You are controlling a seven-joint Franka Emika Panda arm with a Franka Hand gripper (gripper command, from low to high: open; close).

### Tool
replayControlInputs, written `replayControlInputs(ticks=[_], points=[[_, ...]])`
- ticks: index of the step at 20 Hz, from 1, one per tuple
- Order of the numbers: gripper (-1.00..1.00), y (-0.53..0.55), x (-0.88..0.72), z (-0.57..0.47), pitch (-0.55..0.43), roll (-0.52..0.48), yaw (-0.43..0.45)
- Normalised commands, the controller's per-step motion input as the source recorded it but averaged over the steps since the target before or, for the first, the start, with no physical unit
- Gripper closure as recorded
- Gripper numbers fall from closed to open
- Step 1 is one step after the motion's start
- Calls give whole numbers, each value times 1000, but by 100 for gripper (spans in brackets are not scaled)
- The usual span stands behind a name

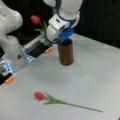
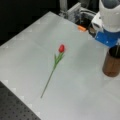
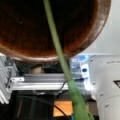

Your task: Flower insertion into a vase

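Having let go of a red flower's stem, our gripper [image 1: 55,37] stands tilted just above the vase [image 1: 66,52], which stands upright near the far edge of the worktop [image 1: 95,75]. In the wrist view we see the stem [image 3: 56,40] run straight into the dark mouth of the vase, so its long axis points from the gripper down into the opening. A second flower [image 2: 57,67] lies flat on the worktop, well apart from the vase.
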Motion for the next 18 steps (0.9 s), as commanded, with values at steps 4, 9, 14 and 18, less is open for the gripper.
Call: replayControlInputs(ticks=[4, 9, 14, 18], points=[[-100, -133, -41, 112, -491, -129, 89], [-100, -214, -152, -13, -580, -63, 104], [-100, -301, -238, -54, -466, 46, 123], [-100, -326, -196, -76, -307, 71, 125]])
